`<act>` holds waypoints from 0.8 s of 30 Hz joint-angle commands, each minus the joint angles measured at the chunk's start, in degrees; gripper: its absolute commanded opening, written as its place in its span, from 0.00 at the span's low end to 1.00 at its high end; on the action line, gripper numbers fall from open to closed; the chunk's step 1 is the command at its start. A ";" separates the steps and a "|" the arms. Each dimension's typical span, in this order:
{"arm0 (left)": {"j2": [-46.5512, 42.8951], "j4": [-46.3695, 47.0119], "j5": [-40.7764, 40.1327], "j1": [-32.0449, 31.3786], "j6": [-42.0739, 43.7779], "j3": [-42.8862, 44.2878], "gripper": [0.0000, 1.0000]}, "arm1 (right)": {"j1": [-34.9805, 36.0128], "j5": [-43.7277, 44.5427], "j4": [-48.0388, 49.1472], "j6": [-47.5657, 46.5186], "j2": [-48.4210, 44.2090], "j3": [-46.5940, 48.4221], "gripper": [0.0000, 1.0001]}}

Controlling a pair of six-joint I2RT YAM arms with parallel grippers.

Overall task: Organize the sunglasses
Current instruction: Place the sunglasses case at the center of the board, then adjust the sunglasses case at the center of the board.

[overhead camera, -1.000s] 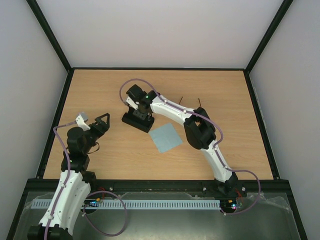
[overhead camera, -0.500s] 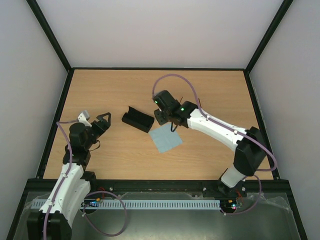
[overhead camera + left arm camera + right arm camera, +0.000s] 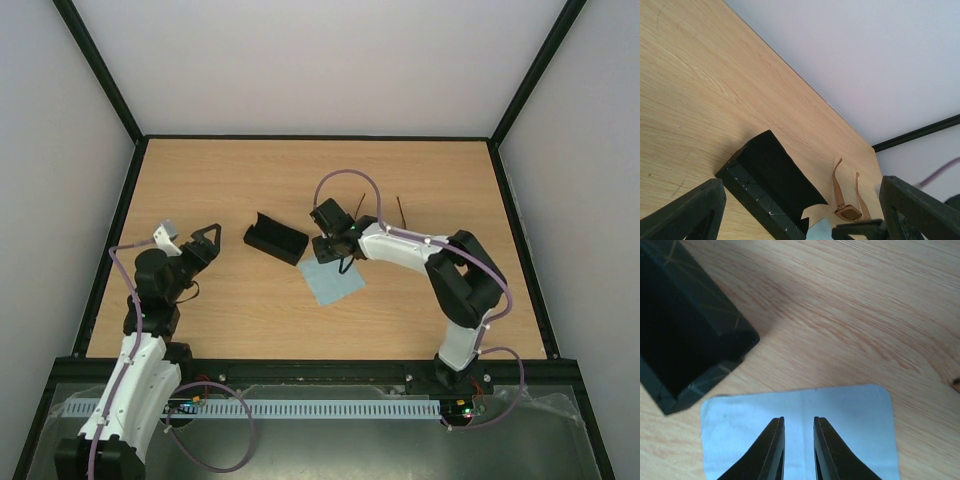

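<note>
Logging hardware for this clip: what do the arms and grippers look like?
The left arm and right arm have white shells, black joints and a lilac cable looping outside. The left gripper and right gripper are black, with tapered fingers.

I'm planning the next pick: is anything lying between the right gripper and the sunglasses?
Nothing visible does. The right gripper hovers over the blue cloth, and the sunglasses lie on bare wood close beside that cloth. The black case sits on the gripper's other side, off that path.
</note>
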 commanded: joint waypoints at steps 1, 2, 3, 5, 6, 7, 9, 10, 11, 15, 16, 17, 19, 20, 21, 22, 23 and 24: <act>-0.97 -1.14 1.09 0.40 -0.10 -0.37 0.87 | -0.63 -3.72 2.28 1.88 4.98 3.77 0.17; -1.08 -1.24 1.14 0.40 -0.10 -0.32 0.87 | -0.68 -4.01 2.13 1.99 6.27 4.69 0.17; -1.23 -1.18 1.18 0.40 -0.18 -0.37 0.87 | -0.64 -4.37 2.11 2.05 7.33 5.55 0.16; -1.42 -1.17 1.33 0.42 -0.27 -0.49 0.87 | -0.69 -4.64 2.22 2.21 9.32 7.10 0.16; -1.49 -1.21 1.38 0.48 -0.27 -0.52 0.87 | -0.72 -4.65 1.89 2.17 10.22 8.07 0.15; -1.50 -1.30 1.42 0.49 -0.21 -0.59 0.87 | -0.71 -4.51 1.70 2.17 10.98 8.90 0.15; -1.53 -1.50 1.46 0.49 -0.07 -0.39 0.87 | -0.88 -3.89 1.19 2.12 12.42 10.81 0.15; -1.52 -1.61 1.50 0.49 -0.01 -0.36 0.87 | -1.00 -3.85 1.00 2.09 12.96 11.57 0.15; -1.60 -1.75 1.50 0.49 0.11 -0.22 0.87 | -1.17 -3.61 0.69 2.14 13.45 12.33 0.15; -1.63 -1.92 1.51 0.58 0.34 -0.16 0.87 | -2.42 -2.85 -0.41 1.94 15.35 15.58 0.15; -1.64 -1.95 1.51 0.64 0.34 -0.03 0.87 | -2.70 -3.01 -0.54 1.85 15.69 16.19 0.15; -1.62 -1.96 1.51 0.66 0.34 -0.02 0.87 | -2.98 -3.04 -0.63 1.77 15.94 16.72 0.15; -1.40 -1.68 1.59 0.75 0.34 -0.08 0.87 | -3.48 -3.12 -0.78 1.58 16.59 17.86 0.15; -1.23 -1.53 1.68 0.75 0.34 -0.04 0.87 | -3.71 -3.13 -1.05 1.43 17.02 18.58 0.15; -1.04 -1.47 1.76 0.75 0.34 0.08 0.87 | -3.90 -3.07 -1.28 1.31 17.38 19.24 0.15; -0.87 -1.29 1.77 0.75 0.34 0.08 0.87 | -4.01 -2.86 -1.28 1.10 17.66 19.81 0.15; -0.81 -1.20 1.83 0.83 0.36 0.15 0.87 | -4.10 -2.79 -1.33 0.92 17.91 20.30 0.15; -0.67 -1.22 1.92 0.84 0.34 0.18 0.87 | -4.25 -2.85 -1.54 0.79 18.15 20.91 0.15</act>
